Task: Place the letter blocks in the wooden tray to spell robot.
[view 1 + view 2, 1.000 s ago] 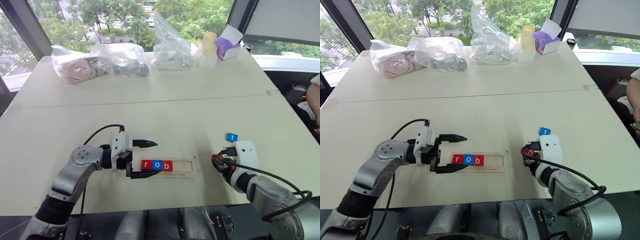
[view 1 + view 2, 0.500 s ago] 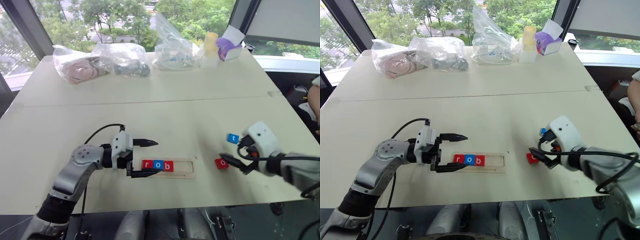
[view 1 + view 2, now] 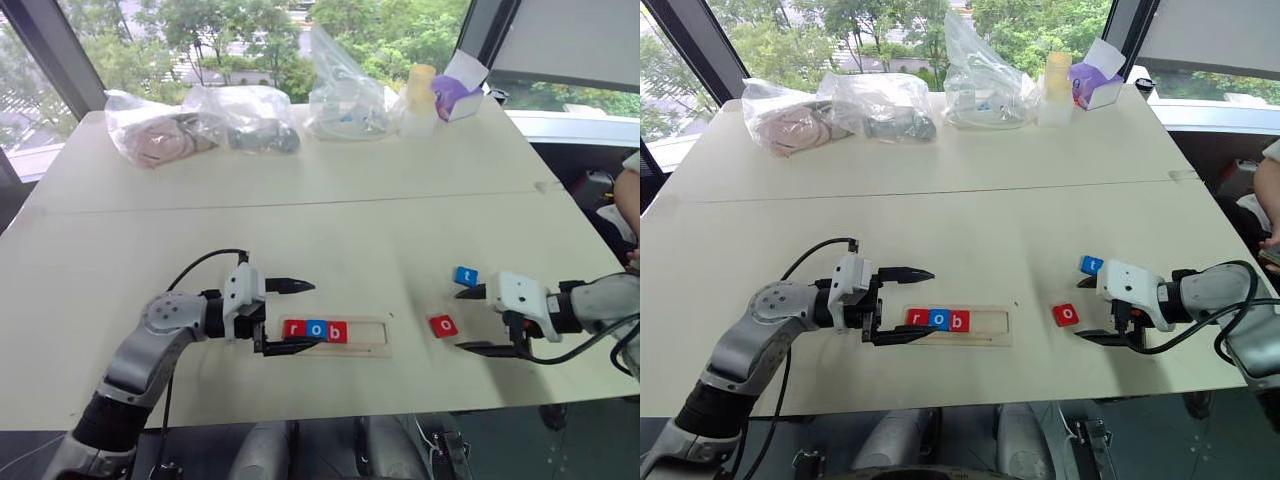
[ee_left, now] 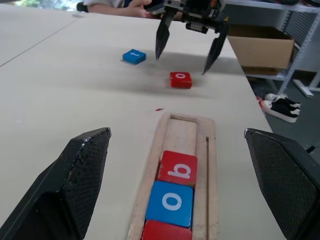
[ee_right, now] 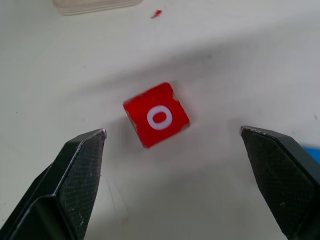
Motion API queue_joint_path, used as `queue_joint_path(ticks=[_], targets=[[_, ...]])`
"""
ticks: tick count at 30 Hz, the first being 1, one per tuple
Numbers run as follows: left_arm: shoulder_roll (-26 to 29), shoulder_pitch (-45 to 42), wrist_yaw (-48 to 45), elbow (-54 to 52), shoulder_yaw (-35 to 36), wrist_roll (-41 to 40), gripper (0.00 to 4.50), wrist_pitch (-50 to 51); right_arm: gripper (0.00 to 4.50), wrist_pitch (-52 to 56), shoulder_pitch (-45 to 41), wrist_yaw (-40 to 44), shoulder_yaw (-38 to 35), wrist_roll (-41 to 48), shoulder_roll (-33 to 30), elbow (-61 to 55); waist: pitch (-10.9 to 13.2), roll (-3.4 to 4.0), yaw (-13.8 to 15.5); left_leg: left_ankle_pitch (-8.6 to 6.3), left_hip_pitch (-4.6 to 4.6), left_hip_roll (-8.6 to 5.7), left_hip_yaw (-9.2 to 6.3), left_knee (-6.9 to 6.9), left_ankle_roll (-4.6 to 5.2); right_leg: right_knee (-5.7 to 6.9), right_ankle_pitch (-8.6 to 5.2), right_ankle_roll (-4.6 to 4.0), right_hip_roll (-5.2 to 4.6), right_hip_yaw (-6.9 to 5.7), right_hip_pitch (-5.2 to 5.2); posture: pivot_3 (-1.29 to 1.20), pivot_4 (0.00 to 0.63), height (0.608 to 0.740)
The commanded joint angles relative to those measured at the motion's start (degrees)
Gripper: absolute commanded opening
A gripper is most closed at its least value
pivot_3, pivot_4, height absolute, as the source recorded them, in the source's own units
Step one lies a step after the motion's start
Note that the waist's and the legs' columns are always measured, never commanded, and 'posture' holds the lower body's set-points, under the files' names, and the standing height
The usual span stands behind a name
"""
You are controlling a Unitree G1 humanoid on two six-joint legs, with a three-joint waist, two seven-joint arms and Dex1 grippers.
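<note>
The wooden tray (image 3: pixel 368 337) lies near the table's front edge. Three letter blocks sit in its left end: red r (image 3: pixel 294 329), blue o (image 3: pixel 315 329) and red b (image 3: pixel 336 332). My left gripper (image 3: pixel 316 314) stands open around that end, one finger on each side of the tray. It holds nothing. A red o block (image 3: pixel 443 325) lies flat on the table to the right of the tray. A blue t block (image 3: pixel 466 276) lies just beyond it. My right gripper (image 3: pixel 459 321) is open at the red o block's right side, its fingers (image 5: pixel 82 165) spread wide and apart from the block (image 5: pixel 156 116).
Several clear plastic bags (image 3: pixel 245 118) line the table's far edge, along with a yellow-capped bottle (image 3: pixel 418 100) and a purple and white box (image 3: pixel 458 90). A person (image 3: pixel 630 195) sits past the right edge. Bare table lies between the tray and the bags.
My right gripper opened and let go of the red o block, which now lies on the table. The arm swung right and the wrist rolled. My left arm kept still.
</note>
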Motion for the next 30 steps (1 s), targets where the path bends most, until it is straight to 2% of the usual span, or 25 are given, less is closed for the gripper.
queue_joint_path(ticks=[1,11,14,19,22,26,30], targets=[[0.6,0.32,0.71,-2.59,1.17,-0.53,4.5,-0.06,4.44,-3.33,-1.62,1.1,1.28,-1.45,1.3,2.16,0.0,0.0,0.11,0.0,-0.01,-0.01,0.0,0.0,0.0,0.0,0.0,0.0,-0.01,0.0,-0.01,0.0,0.15,0.74],[1.32,0.73,1.53,-3.21,1.39,-0.74,4.5,0.12,4.44,-5.54,-4.58,1.78,4.01,-3.74,4.24,4.47,0.0,0.03,-0.03,0.0,-0.03,-0.01,-0.02,0.0,-0.01,0.03,0.0,-0.01,-0.03,0.01,-0.05,0.0,0.15,0.74],[1.44,0.76,1.77,-3.46,1.41,-0.7,4.5,0.32,3.61,-5.81,-5.47,2.05,4.56,-4.18,4.96,5.11,0.0,0.03,0.01,0.0,-0.03,-0.01,-0.02,0.01,-0.01,0.03,0.0,-0.01,-0.02,0.02,-0.05,0.0,0.15,0.74],[1.58,0.83,2.06,-3.55,1.54,-0.68,4.5,0.4,1.13,-6.28,-6.45,1.79,5.09,-4.76,5.73,5.72,0.0,0.03,0.0,0.01,-0.03,-0.01,-0.01,0.02,-0.02,0.03,0.01,-0.02,-0.03,0.02,-0.05,0.0,0.15,0.74],[1.67,0.86,2.19,-3.61,1.59,-0.76,4.5,0.48,1.14,-6.34,-6.37,1.73,4.98,-4.94,5.53,5.46,0.0,0.03,0.04,0.01,-0.03,-0.02,-0.01,0.02,-0.02,0.03,0.0,-0.02,-0.02,0.02,-0.05,0.0,0.15,0.74],[2.92,1.81,1.31,-4.3,2.13,-1.64,4.5,0.78,1.14,4.72,-7.58,0.52,3.5,-0.15,5.11,-4.98,0.0,0.05,-0.1,0.01,-0.03,-0.01,-0.01,0.01,-0.02,0.06,0.01,-0.02,-0.06,0.05,-0.08,0.0,0.15,0.74],[3.77,2.22,0.64,-4.7,2.24,-2.14,4.5,0.91,1.14,14.15,-8.59,-1.64,5.52,1.36,5.85,-14.29,-0.01,0.06,0.07,0.01,-0.03,0.01,-0.05,0.0,-0.02,0.09,0.01,-0.01,-0.08,0.09,-0.11,0.0,0.15,0.74]])
